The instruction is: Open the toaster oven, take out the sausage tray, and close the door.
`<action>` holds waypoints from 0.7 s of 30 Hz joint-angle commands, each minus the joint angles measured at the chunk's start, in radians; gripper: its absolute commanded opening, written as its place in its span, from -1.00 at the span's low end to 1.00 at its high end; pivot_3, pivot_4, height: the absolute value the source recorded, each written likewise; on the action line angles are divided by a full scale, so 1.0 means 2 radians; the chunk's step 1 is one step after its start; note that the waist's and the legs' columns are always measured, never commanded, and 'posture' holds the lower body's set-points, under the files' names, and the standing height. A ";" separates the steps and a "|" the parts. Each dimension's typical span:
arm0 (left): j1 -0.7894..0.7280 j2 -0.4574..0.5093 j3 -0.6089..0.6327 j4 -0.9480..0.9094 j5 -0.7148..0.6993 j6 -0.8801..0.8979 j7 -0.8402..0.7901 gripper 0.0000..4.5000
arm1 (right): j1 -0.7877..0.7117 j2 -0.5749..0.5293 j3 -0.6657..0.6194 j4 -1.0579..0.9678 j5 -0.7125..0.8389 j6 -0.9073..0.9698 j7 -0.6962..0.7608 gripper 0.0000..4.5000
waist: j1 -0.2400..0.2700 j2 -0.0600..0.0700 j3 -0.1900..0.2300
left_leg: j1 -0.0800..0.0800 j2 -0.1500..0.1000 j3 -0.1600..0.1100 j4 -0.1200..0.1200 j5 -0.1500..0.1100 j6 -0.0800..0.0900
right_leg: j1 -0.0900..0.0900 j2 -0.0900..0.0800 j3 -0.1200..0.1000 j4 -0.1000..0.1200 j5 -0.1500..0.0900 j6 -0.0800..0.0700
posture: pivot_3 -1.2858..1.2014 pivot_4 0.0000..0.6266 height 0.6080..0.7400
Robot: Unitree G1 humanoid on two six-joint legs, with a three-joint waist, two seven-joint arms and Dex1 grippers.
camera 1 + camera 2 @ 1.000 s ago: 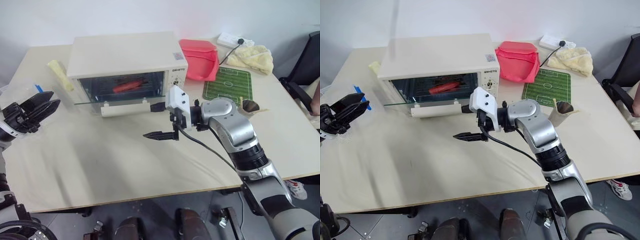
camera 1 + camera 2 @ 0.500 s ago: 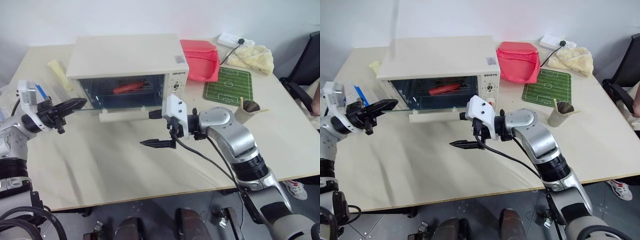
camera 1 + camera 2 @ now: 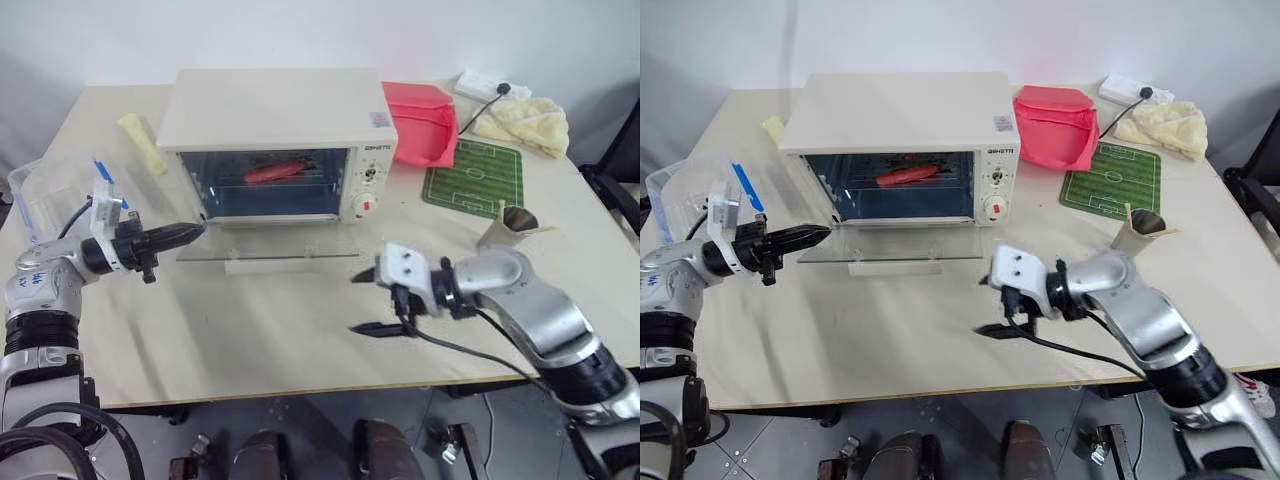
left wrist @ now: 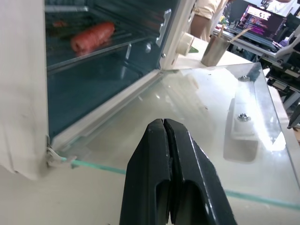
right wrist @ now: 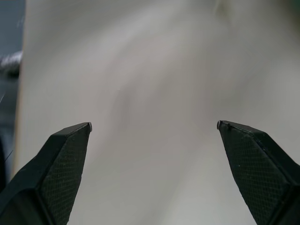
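The cream toaster oven (image 3: pixel 280 105) stands at the back of the table. Its glass door (image 3: pixel 270 245) is partly open above the table, with the bar handle (image 3: pixel 290 265) at the front. Inside, a red sausage (image 4: pixel 93 36) lies on the sausage tray (image 4: pixel 108 50), of which little more than the front edge shows. My left gripper (image 3: pixel 195 230) is shut and empty. It points level at the door's left corner by the hinge. My right gripper (image 3: pixel 365 302) is open and empty over bare table, in front of the oven and to the right of the handle.
A clear plastic box (image 3: pixel 50 185) sits behind my left arm. A red bag (image 3: pixel 425 120), a green football mat (image 3: pixel 475 178), a metal cup (image 3: pixel 505 222) and a yellow cloth (image 3: pixel 525 115) lie to the right of the oven. A pale yellow object (image 3: pixel 140 140) lies to its left.
My right gripper has drawn back from the door handle, down toward the table's front. My left gripper has shut and moved in to the door's left corner. The camera has shifted.
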 commanded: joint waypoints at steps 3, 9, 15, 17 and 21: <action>0.013 -0.005 -0.012 -0.026 0.006 0.009 -0.009 -0.99 | 0.010 -0.048 -0.031 -0.022 0.012 -0.013 0.024 1.00 | 0.005 0.000 0.000 | 0.000 0.000 0.000 0.000 0.000 0.000 | 0.000 0.000 0.000 0.000 0.000 0.000 | 0.03 -0.52 1.00; 0.048 -0.007 -0.048 -0.070 0.029 0.017 -0.008 -0.99 | -0.004 -0.049 -0.093 -0.019 0.023 -0.014 -0.007 1.00 | 0.006 0.000 0.000 | -0.001 0.000 0.000 0.002 0.000 0.000 | 0.000 0.000 0.000 0.000 0.000 0.000 | 0.03 -0.52 1.00; 0.063 -0.009 -0.055 -0.089 0.033 0.020 0.001 -0.99 | -0.043 0.042 -0.081 -0.028 0.013 -0.010 -0.100 1.00 | 0.005 0.000 0.000 | -0.001 0.000 -0.001 0.003 0.000 0.000 | 0.000 0.000 -0.001 0.001 0.000 0.000 | 0.03 -0.52 1.00; 0.066 -0.009 -0.059 -0.092 0.038 0.016 0.003 -0.99 | -0.057 0.081 -0.052 -0.018 -0.014 -0.018 -0.138 1.00 | 0.005 0.000 0.000 | -0.001 0.000 -0.001 0.003 0.000 0.000 | 0.000 0.000 -0.001 0.001 0.000 0.000 | 0.03 -0.52 1.00; 0.067 -0.014 -0.053 -0.096 0.038 0.006 0.014 -0.99 | -0.090 0.148 0.011 0.027 -0.081 -0.047 -0.200 1.00 | 0.004 0.000 0.000 | -0.001 0.000 -0.001 0.003 0.000 0.000 | 0.000 0.000 -0.001 0.001 0.000 0.000 | 0.03 -0.52 1.00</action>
